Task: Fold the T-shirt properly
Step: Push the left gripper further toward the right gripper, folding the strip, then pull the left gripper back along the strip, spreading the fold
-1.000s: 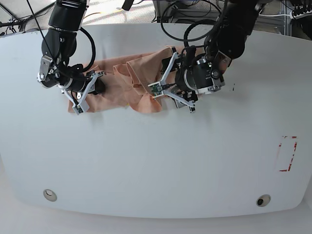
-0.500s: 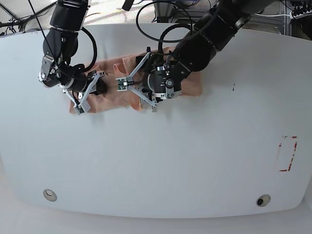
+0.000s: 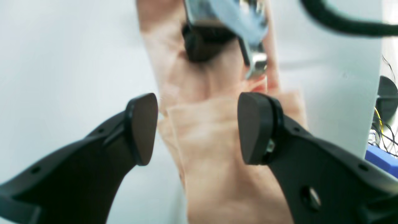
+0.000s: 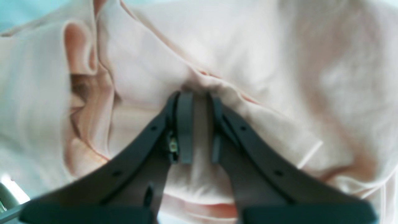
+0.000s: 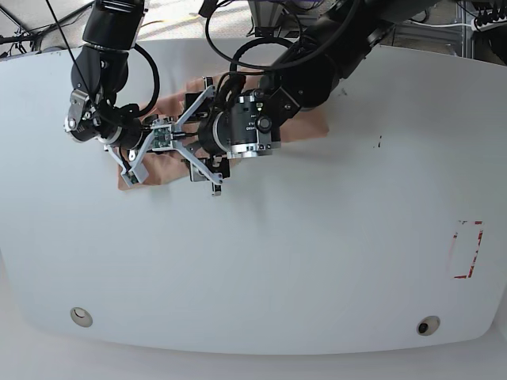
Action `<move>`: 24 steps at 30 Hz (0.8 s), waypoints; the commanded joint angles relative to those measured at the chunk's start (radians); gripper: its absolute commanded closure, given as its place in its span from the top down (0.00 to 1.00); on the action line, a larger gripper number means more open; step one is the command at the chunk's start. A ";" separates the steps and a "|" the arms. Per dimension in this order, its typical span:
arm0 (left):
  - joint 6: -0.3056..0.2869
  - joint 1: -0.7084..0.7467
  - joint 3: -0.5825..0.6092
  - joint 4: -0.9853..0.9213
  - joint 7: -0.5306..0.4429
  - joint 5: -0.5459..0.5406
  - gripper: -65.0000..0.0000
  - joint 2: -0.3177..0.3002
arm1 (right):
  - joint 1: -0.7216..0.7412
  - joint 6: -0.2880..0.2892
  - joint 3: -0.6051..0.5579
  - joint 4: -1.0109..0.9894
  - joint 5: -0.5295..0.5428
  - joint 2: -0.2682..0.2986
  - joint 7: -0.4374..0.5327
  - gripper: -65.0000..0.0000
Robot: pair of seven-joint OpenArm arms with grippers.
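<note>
Right wrist view shows the right gripper [image 4: 199,124] nearest, its jaws pinching a raised ridge of the T-shirt [image 4: 255,56], with creased peach cloth filling the frame beyond. Left wrist view has the left gripper [image 3: 199,129] with jaws spread apart, nothing between the pads; a folded strip of the shirt lies under them on the table [image 3: 62,62]. Further up that blurred frame, a dark and metal shape, probably the other gripper, sits on the cloth. From the base view, the shirt [image 5: 313,127] lies bunched at the table's [image 5: 317,269] far left part, largely covered by both arms, whose grippers are close together over it.
</note>
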 commanded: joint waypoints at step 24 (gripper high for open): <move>-0.001 0.258 -0.383 0.053 0.002 -0.009 0.58 -0.322 | 0.025 0.001 0.004 0.017 0.013 0.008 -0.004 0.12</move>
